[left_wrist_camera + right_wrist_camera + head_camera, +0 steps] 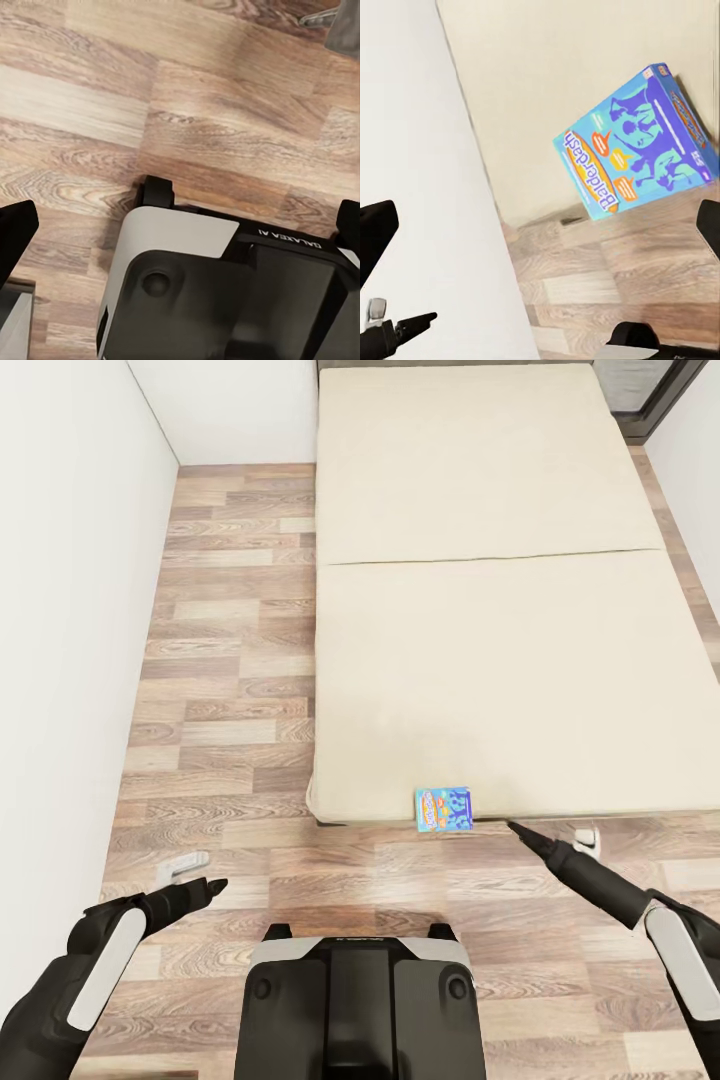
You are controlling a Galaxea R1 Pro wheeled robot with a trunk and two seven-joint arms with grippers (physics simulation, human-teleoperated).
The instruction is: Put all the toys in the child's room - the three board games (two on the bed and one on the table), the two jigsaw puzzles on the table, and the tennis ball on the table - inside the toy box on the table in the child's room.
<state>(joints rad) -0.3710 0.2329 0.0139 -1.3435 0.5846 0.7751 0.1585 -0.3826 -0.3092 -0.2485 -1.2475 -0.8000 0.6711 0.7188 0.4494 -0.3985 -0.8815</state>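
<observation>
Robot stands at foot of bed, facing it over wood floor. Small blue board game lies at near edge of mattress, partly overhanging; right wrist view shows its blue lid close ahead.

Right claw just beside box, not touching; whether released or clenched cannot be told. Left claw low over floor, well apart from box, state also unclear.

Step in hand, by judgement: approach to pick up this game. Next move calls for closing the claw on box edge, then carrying to toy box.
</observation>
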